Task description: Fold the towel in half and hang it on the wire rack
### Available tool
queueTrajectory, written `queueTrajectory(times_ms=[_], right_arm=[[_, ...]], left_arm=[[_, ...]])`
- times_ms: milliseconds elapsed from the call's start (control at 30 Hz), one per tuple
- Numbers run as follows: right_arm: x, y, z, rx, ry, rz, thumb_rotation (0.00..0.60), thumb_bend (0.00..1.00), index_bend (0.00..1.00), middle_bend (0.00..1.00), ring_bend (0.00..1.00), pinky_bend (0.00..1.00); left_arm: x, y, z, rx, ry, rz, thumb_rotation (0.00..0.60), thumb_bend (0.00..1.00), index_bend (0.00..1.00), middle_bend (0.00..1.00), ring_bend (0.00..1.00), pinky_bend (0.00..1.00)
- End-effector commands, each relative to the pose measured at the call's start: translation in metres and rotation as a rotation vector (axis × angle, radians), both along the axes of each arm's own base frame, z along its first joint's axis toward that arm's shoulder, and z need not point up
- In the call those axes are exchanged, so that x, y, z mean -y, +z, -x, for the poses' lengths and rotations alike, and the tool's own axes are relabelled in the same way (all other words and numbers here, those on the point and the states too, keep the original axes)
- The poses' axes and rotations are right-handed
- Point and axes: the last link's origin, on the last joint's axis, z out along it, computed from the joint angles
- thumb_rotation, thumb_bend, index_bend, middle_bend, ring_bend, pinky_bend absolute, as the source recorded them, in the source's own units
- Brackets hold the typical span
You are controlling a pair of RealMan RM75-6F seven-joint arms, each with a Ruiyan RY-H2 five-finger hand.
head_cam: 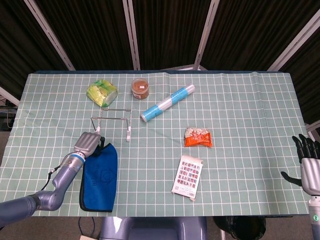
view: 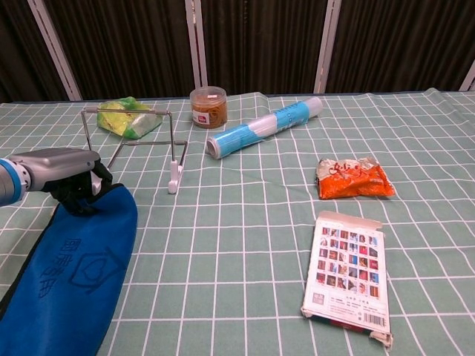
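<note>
A blue towel [head_cam: 98, 177] [view: 70, 272] lies folded lengthwise on the near left of the table. My left hand [head_cam: 89, 145] [view: 67, 175] grips its far end, fingers curled around the cloth, which bunches there. The wire rack [head_cam: 114, 120] [view: 132, 136] stands upright just beyond the hand on white feet, with nothing on it. At the far right edge, off the table, my right hand [head_cam: 307, 160] hangs with fingers spread and nothing in it; only the head view shows it.
Behind the rack lie a green snack bag [head_cam: 102, 92] and a brown-lidded jar [head_cam: 140, 87]. A blue and white roll [head_cam: 167, 103] lies diagonally at centre. An orange packet [head_cam: 198, 137] and a printed box [head_cam: 188, 177] sit right of centre.
</note>
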Motion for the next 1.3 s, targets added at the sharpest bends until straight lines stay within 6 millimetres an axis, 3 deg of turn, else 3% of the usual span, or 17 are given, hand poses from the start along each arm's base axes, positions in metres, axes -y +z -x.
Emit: queueTrajectory(times_ms=[33,300,467,833,1067,1300], right_arm=[[0.000,0.000,0.000,0.001,0.001,0.001,0.600,0.00,0.00,0.00,0.00,0.00],[-0.002,0.002,-0.003,0.010,0.012,0.005,0.600,0.00,0.00,0.00,0.00,0.00],[-0.004,0.004,-0.006,0.021,0.026,0.006,0.600,0.00,0.00,0.00,0.00,0.00],[-0.005,0.007,-0.008,0.042,0.038,0.008,0.600,0.00,0.00,0.00,0.00,0.00],[-0.007,0.011,-0.009,0.053,0.049,0.016,0.600,0.00,0.00,0.00,0.00,0.00],[-0.007,0.013,-0.010,0.057,0.051,0.019,0.600,0.00,0.00,0.00,0.00,0.00]], left_arm=[[0.003,0.003,-0.002,0.003,-0.009,0.000,0.600,0.75,0.65,0.95,0.92,1.00],[0.017,0.030,-0.016,0.024,-0.062,-0.006,0.600,0.80,0.71,0.95,0.92,1.00],[0.025,0.073,-0.037,0.019,-0.131,-0.103,0.600,0.80,0.72,0.95,0.92,1.00],[0.035,0.144,-0.082,-0.040,-0.204,-0.287,0.600,0.80,0.73,0.95,0.92,1.00],[0.032,0.163,-0.105,-0.097,-0.197,-0.309,0.600,0.80,0.75,0.95,0.92,1.00],[0.010,0.168,-0.124,-0.108,-0.207,-0.366,0.600,0.80,0.75,0.95,0.92,1.00]])
